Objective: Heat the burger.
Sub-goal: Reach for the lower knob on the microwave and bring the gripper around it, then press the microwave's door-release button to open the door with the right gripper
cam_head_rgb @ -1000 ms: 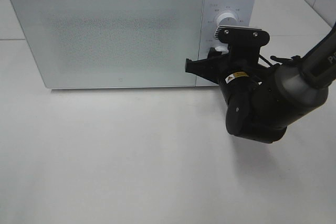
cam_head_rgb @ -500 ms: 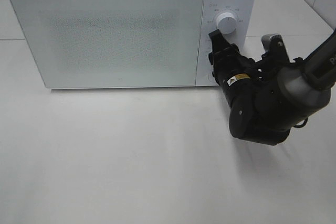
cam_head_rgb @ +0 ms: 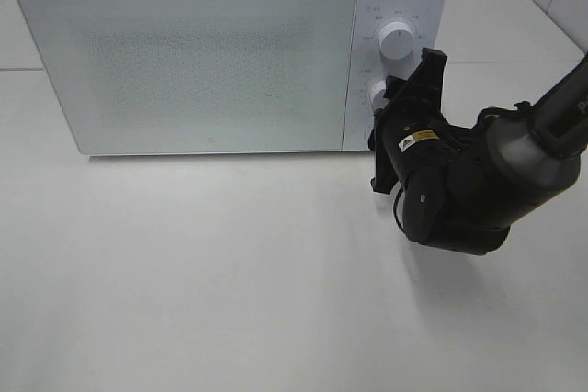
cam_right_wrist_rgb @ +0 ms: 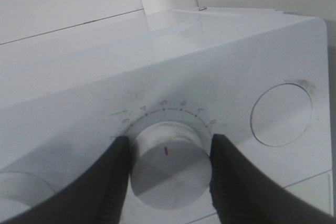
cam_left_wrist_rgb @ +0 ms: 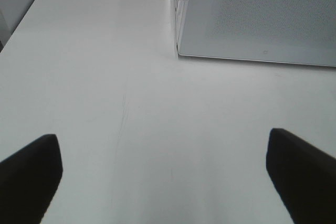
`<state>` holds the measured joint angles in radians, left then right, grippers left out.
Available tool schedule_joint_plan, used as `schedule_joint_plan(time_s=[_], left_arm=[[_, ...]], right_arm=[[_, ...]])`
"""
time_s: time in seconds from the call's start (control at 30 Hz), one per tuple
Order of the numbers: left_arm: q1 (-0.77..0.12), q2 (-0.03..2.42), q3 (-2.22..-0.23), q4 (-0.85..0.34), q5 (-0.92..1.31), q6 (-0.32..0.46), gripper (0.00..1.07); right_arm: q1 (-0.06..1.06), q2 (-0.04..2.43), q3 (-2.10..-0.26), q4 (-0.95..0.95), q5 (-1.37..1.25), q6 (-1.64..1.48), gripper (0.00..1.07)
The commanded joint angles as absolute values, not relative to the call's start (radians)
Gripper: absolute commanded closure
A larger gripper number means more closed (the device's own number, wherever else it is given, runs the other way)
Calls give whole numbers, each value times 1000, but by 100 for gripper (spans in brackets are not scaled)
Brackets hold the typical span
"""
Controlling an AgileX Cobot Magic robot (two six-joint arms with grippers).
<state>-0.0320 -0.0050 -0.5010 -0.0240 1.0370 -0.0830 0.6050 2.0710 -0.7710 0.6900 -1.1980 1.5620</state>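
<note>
White table (cam_head_rgb: 230,273) fills the high view, bare around a white microwave (cam_head_rgb: 211,52) that stands at its far edge. The microwave's door (cam_head_rgb: 184,52) is shut, and its frosted, speckled front hides whatever is inside. The burger shows in none of the views, so I cannot tell where it lies or how it sits relative to either gripper.

On the panel to the right of the door are two round dials, an upper knob (cam_head_rgb: 396,39) and a lower knob (cam_right_wrist_rgb: 167,163) beneath it. The right gripper (cam_right_wrist_rgb: 169,153) is at the lower knob, its black body tilted in front of the panel and covering most of that dial from above. In its wrist view the two dark fingers (cam_right_wrist_rgb: 113,177) press against opposite sides of the knob, clamped on it. A small red mark shows on the knob's face, with printed numbers arcing round it.

The left gripper (cam_left_wrist_rgb: 165,177) hangs over bare table in front of the microwave's left front corner. Its fingers are wide apart, with nothing between them but the white surface.
</note>
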Motion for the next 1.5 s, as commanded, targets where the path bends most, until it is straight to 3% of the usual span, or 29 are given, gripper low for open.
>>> schedule_joint_plan(time_s=[0.03, 0.43, 0.63, 0.8, 0.87, 0.9, 0.93, 0.97, 1.03, 1.07, 1.13, 1.23, 1.5], left_arm=[[-28, -28, -500, -27, 1032, -87, 9], [-28, -28, -500, -27, 1032, -87, 9], [-28, -28, -500, -27, 1032, -87, 9], [-28, -28, -500, -27, 1032, -87, 9], [-28, -28, -500, -27, 1032, -87, 9], [-28, -28, -500, -27, 1032, -87, 9], [-28, -28, -500, -27, 1032, -87, 9], [-28, -28, -500, -27, 1032, -87, 9], [-28, -28, -500, -27, 1032, -87, 9], [-28, -28, -500, -27, 1032, -87, 9], [-28, -28, -500, -27, 1032, -87, 9], [-28, -28, -500, -27, 1032, -87, 9], [-28, -28, -500, -27, 1032, -87, 9]], right_arm=[[611, 2065, -800, 542, -1219, 1593, 107], [611, 2065, -800, 551, -1219, 1553, 107], [611, 2065, -800, 559, -1219, 1543, 103], [611, 2065, -799, 623, -1240, 1494, 92], [611, 2065, -799, 647, -1289, 1446, 79], [611, 2065, -799, 647, -1289, 1446, 79], [611, 2062, -799, 669, -1309, 1417, 65], [611, 2062, -799, 669, -1309, 1417, 65], [611, 2059, -798, 685, -1322, 1368, 37], [611, 2059, -798, 685, -1322, 1368, 37], [611, 2059, -796, 667, -1323, 1338, 24], [611, 2057, -792, 661, -1323, 1325, 22], [614, 2006, -711, 636, -1295, 1297, 32]])
